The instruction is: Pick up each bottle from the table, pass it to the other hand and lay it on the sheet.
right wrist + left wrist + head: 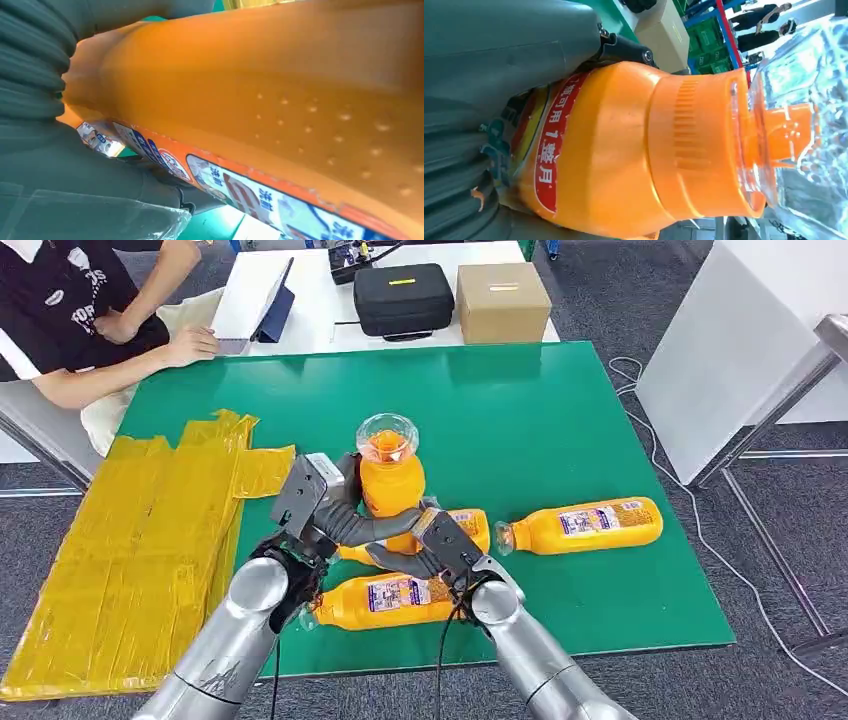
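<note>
Both arms meet over the green bench [560,410], and it's a handover in progress! The held bottle [391,485] stands upright near the bench's centre, clear cap at twelve o'clock. The left robot hand [335,502] wraps its fingers round the body from nine o'clock; the right robot hand [435,540] clasps the lower part from about five o'clock. Both hands are closed on that one bottle.

My read: the receiving hand should be firmly set before the other lets go, because the smooth plastic could slip or tip. Then it's off to the yellow sheet [130,550] at nine o'clock, laid down gently on its side.

Three more bottles lie on the bench: one [590,523] at three o'clock, one [385,600] at six o'clock under the wrists, a third [468,525] just behind the hands.

Labels? The left wrist view shows a red band reading "可用1整月"; the right wrist view's blue-and-white label is too blurred to read.
</note>
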You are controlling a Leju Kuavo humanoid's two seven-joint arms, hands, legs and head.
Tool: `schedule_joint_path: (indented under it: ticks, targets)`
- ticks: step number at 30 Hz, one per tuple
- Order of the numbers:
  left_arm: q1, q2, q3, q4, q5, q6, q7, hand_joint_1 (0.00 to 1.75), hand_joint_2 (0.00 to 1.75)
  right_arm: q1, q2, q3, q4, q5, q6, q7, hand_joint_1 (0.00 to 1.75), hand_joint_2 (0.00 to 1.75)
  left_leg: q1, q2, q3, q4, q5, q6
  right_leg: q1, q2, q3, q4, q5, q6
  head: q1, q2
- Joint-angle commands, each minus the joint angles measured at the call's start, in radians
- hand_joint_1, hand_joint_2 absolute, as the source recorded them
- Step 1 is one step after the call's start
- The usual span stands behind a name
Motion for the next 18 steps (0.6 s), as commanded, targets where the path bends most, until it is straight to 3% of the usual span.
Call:
schedule_joint_path:
  ticks: [1, 10, 11, 12, 18]
  targets:
    - [-0.005, 0.020, -0.012, -0.010, 0.005, 0.000, -0.005, 1.75, 1.75, -0.020, -0.005, 0.013, -0.007, 0.006, -0.004, 0.004, 1.75, 1.75, 0.001, 0.001, 0.003, 0.000, -0.002, -0.002, 0.001, 0.000, 0.004, -0.001, -0.001, 0.000, 0.000, 0.000]
    - [0.098, 0.106, 0.068, -0.110, -0.005, 0.069, -0.051, 1.75, 1.75, 0.016, 0.026, 0.031, -0.080, 0.026, -0.014, -0.005, 1.75, 1.75, 0.001, 0.005, 0.005, -0.001, -0.003, -0.003, 0.001, 0.004, 0.004, -0.002, -0.001, -0.001, 0.000, 0.000]
    - [0.114, 0.120, 0.098, -0.127, -0.001, 0.080, -0.058, 1.75, 1.75, 0.027, 0.023, 0.020, -0.116, 0.027, -0.022, -0.002, 1.27, 1.75, 0.000, 0.004, 0.004, -0.001, -0.002, -0.002, 0.000, 0.003, 0.003, -0.001, -0.001, 0.000, 0.000, 0.000]
    - [0.129, 0.130, 0.127, -0.143, 0.003, 0.093, -0.067, 1.75, 1.75, 0.037, 0.019, 0.009, -0.145, 0.027, -0.030, 0.002, 0.00, 1.75, 0.001, 0.004, 0.005, -0.001, -0.003, -0.003, 0.001, 0.002, 0.005, -0.002, -0.001, -0.001, 0.000, 0.000]
    - [0.245, 0.200, 0.292, -0.281, -0.059, 0.148, -0.107, 1.75, 1.75, 0.094, -0.037, -0.037, -0.272, 0.052, -0.085, -0.014, 0.00, 1.75, 0.001, 0.003, 0.004, -0.001, -0.002, -0.002, 0.001, 0.002, 0.003, -0.001, -0.001, 0.000, 0.000, 0.000]
